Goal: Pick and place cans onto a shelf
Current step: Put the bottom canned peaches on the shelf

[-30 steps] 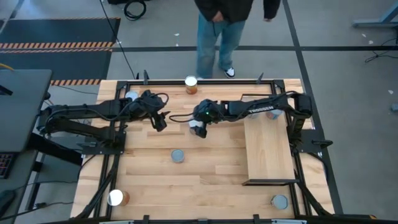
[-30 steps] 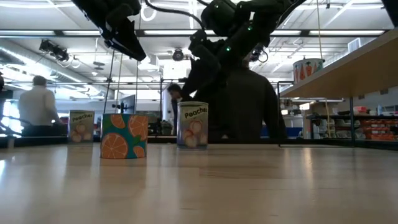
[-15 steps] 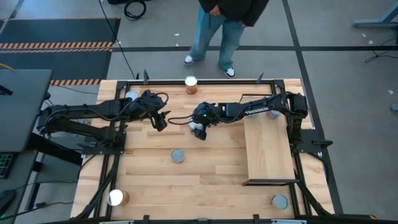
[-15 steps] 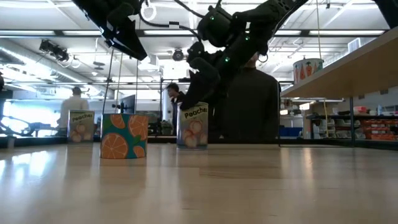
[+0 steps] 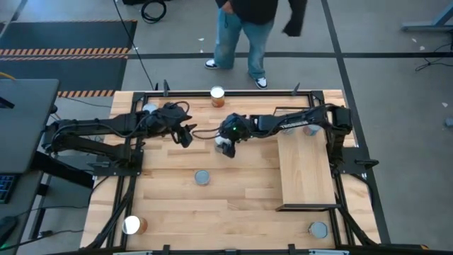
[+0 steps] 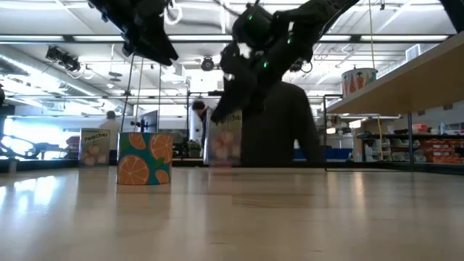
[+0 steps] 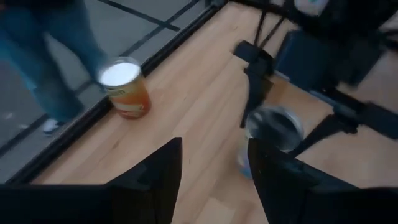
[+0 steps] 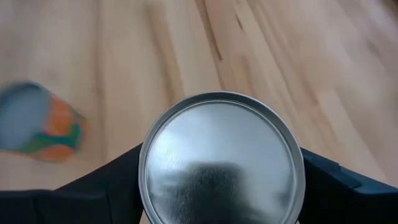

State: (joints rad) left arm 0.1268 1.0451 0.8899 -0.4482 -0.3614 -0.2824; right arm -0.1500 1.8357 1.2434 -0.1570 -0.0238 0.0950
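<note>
Gripping a can, right hand over plank tabletop; person beyond.

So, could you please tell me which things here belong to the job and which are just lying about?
Job: held can, loose cans, shelf.
Lying about: person beyond the table, floor cable, striped mat.

Bright overhead lighting throughout; the can looks motion-blurred, and the left wrist view seems soft.
</note>
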